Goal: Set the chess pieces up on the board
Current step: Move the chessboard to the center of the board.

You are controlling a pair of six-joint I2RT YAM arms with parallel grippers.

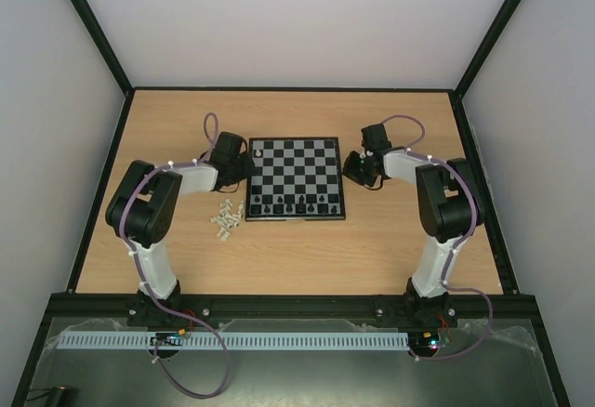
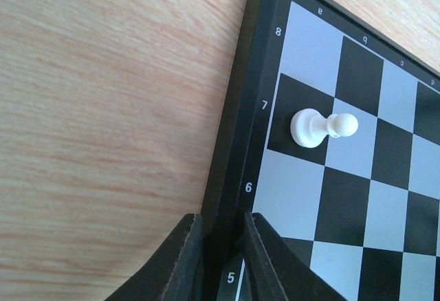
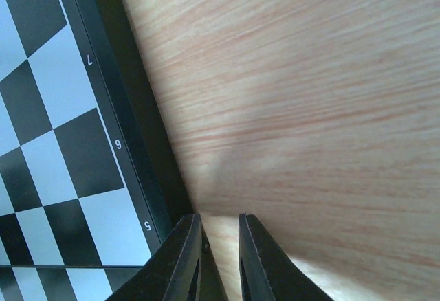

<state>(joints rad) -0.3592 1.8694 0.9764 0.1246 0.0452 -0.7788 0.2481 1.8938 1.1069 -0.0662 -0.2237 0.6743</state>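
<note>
Cream pawn [image 2: 322, 127] stands alone on board [image 1: 296, 178]'s far-left corner area; left gripper [image 2: 220, 246], right gripper [image 3: 220, 249] both narrow, empty, flanking board edges, prob. steadying it.

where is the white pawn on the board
In the left wrist view the white pawn stands upright on the board, in the row marked 7 by its left border, ahead of the left gripper.

Table [image 1: 390, 240]: light wood, frame centre.
Board [image 1: 296, 178]: on table, centre.
White pieces [image 1: 227, 216]: loose heap, left of board.
</note>
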